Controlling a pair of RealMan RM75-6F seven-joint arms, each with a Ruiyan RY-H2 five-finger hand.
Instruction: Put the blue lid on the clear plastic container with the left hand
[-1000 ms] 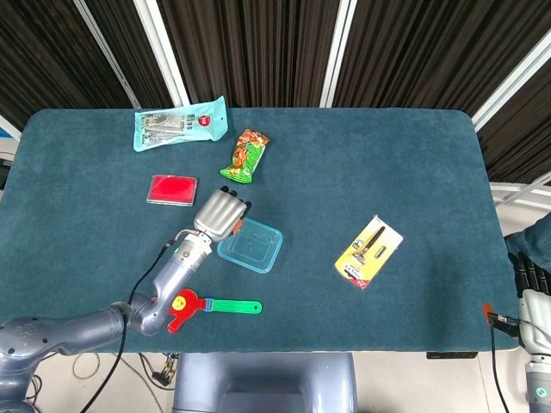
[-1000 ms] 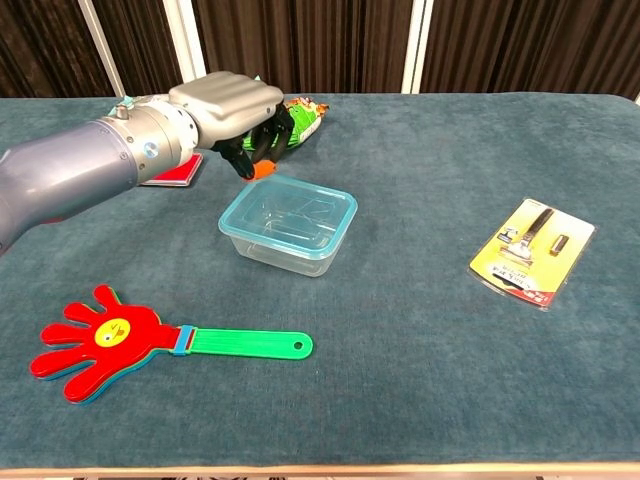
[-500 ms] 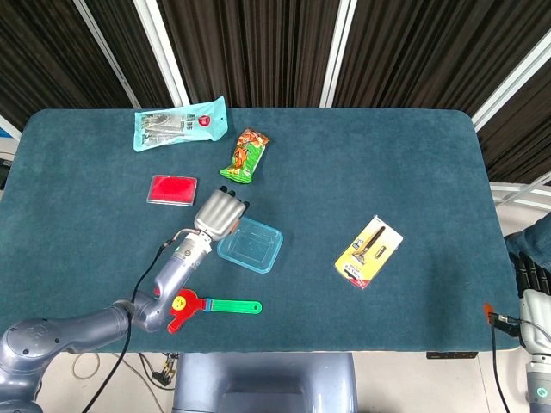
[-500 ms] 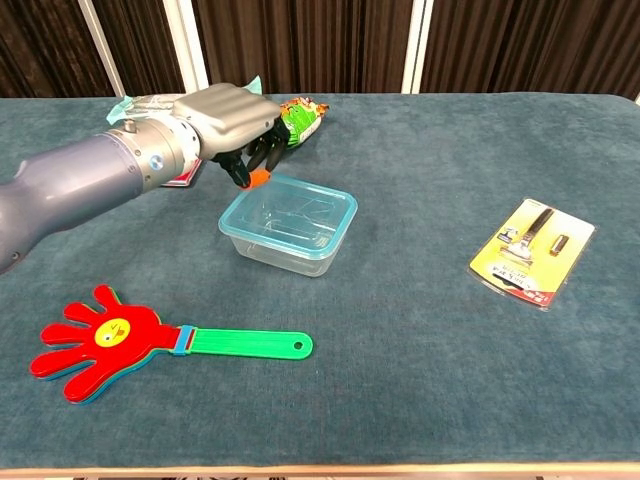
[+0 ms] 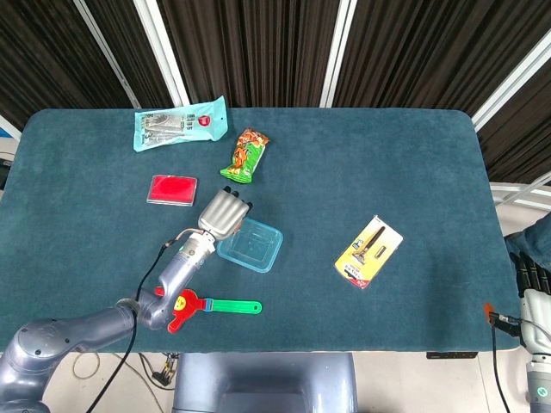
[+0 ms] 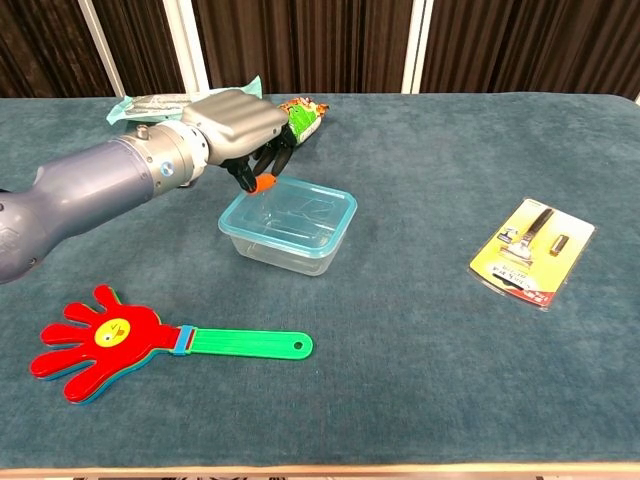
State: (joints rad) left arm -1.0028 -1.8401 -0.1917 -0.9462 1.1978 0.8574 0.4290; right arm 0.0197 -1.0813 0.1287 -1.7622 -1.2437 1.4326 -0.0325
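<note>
The clear plastic container [image 5: 250, 244] [image 6: 288, 235] stands left of the table's middle, and the blue lid [image 5: 256, 234] [image 6: 318, 198] lies on top of it. My left hand [image 5: 222, 211] [image 6: 236, 118] hovers at the container's rear left corner, palm down, fingers bent downward. One orange-tipped fingertip [image 6: 263, 183] touches the lid's corner; nothing is held. My right hand [image 5: 534, 288] shows only at the lower right of the head view, off the table's right edge, holding nothing.
A red-and-green hand clapper [image 5: 207, 304] [image 6: 110, 340] lies in front of the container. A razor pack [image 5: 368, 250] [image 6: 532, 250] lies to the right. Behind the left hand are a red box [image 5: 172, 189], a green snack bag [image 5: 246, 155] [image 6: 305, 115] and a teal pouch [image 5: 179, 123].
My left hand has shifted slightly right and down toward the container's rear corner, and its fingertip now reaches the lid. The container and lid have not moved.
</note>
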